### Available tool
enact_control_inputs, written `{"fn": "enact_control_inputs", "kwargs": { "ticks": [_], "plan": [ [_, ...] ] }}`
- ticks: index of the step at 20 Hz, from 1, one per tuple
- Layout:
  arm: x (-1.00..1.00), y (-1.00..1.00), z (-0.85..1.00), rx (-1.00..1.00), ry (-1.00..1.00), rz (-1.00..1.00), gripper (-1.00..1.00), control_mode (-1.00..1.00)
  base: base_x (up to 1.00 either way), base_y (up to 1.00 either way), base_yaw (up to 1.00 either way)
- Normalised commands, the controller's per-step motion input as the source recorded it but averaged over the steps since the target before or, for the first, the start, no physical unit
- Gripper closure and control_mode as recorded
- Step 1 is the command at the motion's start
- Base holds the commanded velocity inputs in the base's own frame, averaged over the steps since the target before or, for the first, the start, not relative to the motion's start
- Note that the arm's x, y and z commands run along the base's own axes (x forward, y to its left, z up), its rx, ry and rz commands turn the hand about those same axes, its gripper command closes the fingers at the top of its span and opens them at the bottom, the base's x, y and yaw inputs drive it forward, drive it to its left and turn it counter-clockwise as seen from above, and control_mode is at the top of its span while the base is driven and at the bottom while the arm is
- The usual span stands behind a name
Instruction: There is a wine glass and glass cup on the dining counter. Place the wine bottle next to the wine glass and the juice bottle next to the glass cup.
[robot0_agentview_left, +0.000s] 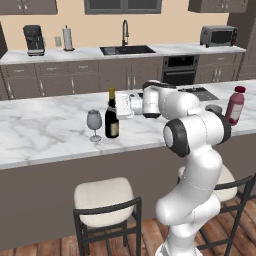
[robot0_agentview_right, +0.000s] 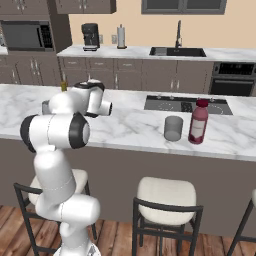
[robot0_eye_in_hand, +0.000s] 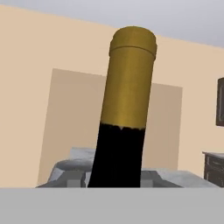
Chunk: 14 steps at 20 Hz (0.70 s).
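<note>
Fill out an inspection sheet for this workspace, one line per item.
Surface: dining counter, white veined marble, with a cooktop set in.
Job's things: wine bottle upright close beside wine glass; juice bottle upright beside glass cup.
Clutter: nothing seen on the dining counter.
Gripper: gripper shut on the wine bottle near its neck.
Cables: nothing seen.
Surroundings: stools below; back worktop with sink, coffee machine, paper towel roll, toaster oven.
</note>
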Motion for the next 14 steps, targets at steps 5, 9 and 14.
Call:
{"fn": "enact_control_inputs", "kwargs": {
  "ticks": [5, 9, 14],
  "plan": [
    [-0.14, 0.00, -0.38, 0.01, 0.00, -0.05, -1.00, -1.00, 0.00, 0.00, 0.00],
    [-0.08, 0.00, -0.18, 0.01, 0.00, -0.06, -1.00, -1.00, 0.00, 0.00, 0.00],
    [-0.06, 0.00, -0.01, 0.02, 0.00, -0.08, -1.00, -1.00, 0.00, 0.00, 0.00]
  ]
}}
